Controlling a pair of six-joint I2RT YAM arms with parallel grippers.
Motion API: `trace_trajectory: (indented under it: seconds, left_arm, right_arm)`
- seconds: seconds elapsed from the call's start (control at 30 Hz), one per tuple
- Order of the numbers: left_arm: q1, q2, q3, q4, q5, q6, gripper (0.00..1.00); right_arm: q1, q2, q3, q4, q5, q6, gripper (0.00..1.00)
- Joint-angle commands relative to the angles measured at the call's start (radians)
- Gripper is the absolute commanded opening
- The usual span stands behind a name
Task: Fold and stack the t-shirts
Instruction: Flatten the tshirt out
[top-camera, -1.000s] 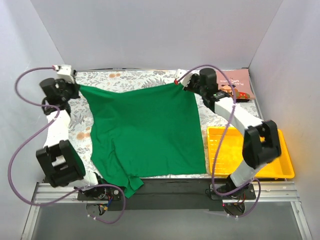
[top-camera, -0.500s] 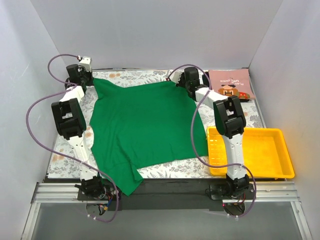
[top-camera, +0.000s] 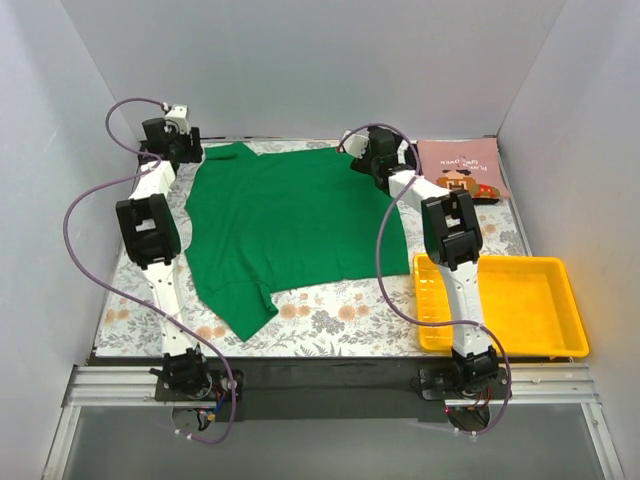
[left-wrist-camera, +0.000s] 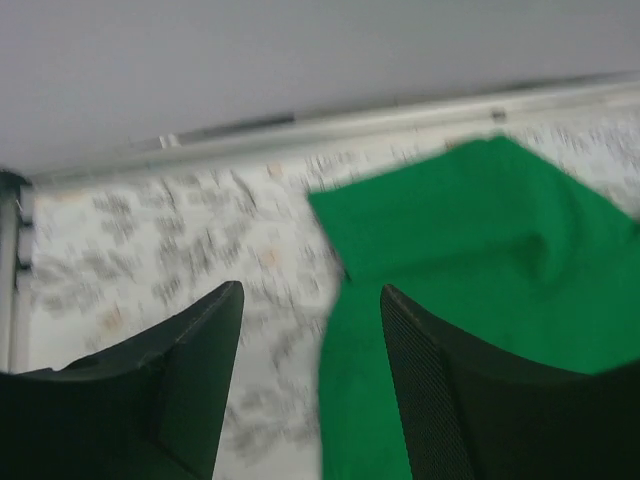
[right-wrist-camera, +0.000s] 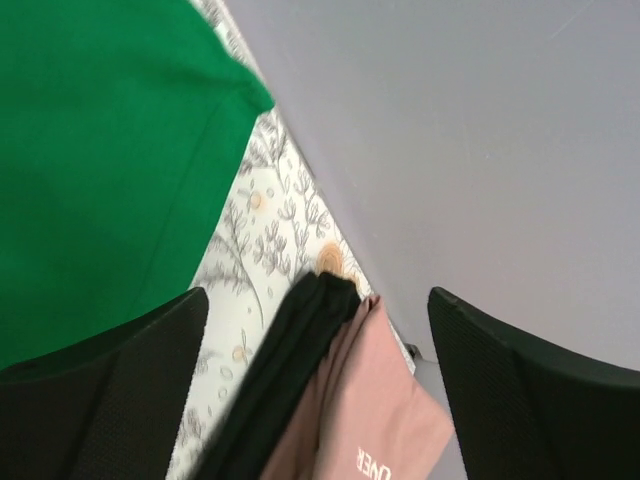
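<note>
The bright green t-shirt (top-camera: 300, 230) lies spread flat on the floral table, one sleeve pointing to the front left. My left gripper (top-camera: 195, 152) hovers open over its back left corner (left-wrist-camera: 480, 230), holding nothing (left-wrist-camera: 310, 290). My right gripper (top-camera: 360, 162) is open wide at the back right corner (right-wrist-camera: 90, 150), and nothing sits between its fingers (right-wrist-camera: 318, 295). Just beyond them, the folded pink t-shirt (top-camera: 460, 172) rests on a folded black t-shirt (right-wrist-camera: 290, 350) in the back right corner; its pink cloth (right-wrist-camera: 370, 420) shows white lettering.
A yellow plastic tray (top-camera: 495, 262) stands at the front right of the table. Grey walls close in the back and both sides. Both arms stretch far back, with purple cables looping beside them. A strip of floral tablecloth (top-camera: 330, 320) shows in front of the green shirt.
Both grippers were shut on the green shirt's back corners and have opened and let go. The shirt was dragged toward the back wall and now lies flat.
</note>
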Motion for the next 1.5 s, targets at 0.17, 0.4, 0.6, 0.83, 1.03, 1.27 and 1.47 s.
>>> trace_trajectory:
  seconds: [0.17, 0.4, 0.6, 0.83, 1.03, 1.27, 1.47]
  left_arm:
    - [0.003, -0.567, -0.427, -0.473, 0.114, 0.099, 0.57]
    - [0.001, -0.762, -0.757, -0.729, 0.16, 0.142, 0.49]
    - [0.003, -0.822, -0.963, -0.683, 0.053, 0.147, 0.41]
    - [0.085, -0.754, -1.009, -0.651, -0.044, 0.145, 0.36]
    - [0.17, -0.666, -0.989, -0.651, -0.07, 0.191, 0.33]
    - [0.204, -0.648, -0.914, -0.686, -0.024, 0.249, 0.37]
    - [0.205, -0.815, -0.851, -0.865, 0.16, 0.43, 0.5]
  right_arm:
    - [0.0, -0.375, -0.109, -0.437, -0.173, 0.211, 0.98]
    - [0.009, -0.492, -0.193, -0.902, -0.441, 0.319, 0.98]
    - [0.011, -0.524, -0.349, -0.937, -0.466, 0.365, 0.97]
    - [0.011, -0.478, -0.444, -0.938, -0.48, 0.394, 0.93]
    - [0.04, -0.447, -0.501, -0.938, -0.509, 0.417, 0.89]
    - [0.132, -0.559, -0.624, -0.941, -0.589, 0.484, 0.9]
    - [0.132, -0.699, -0.618, -0.987, -0.555, 0.455, 0.91]
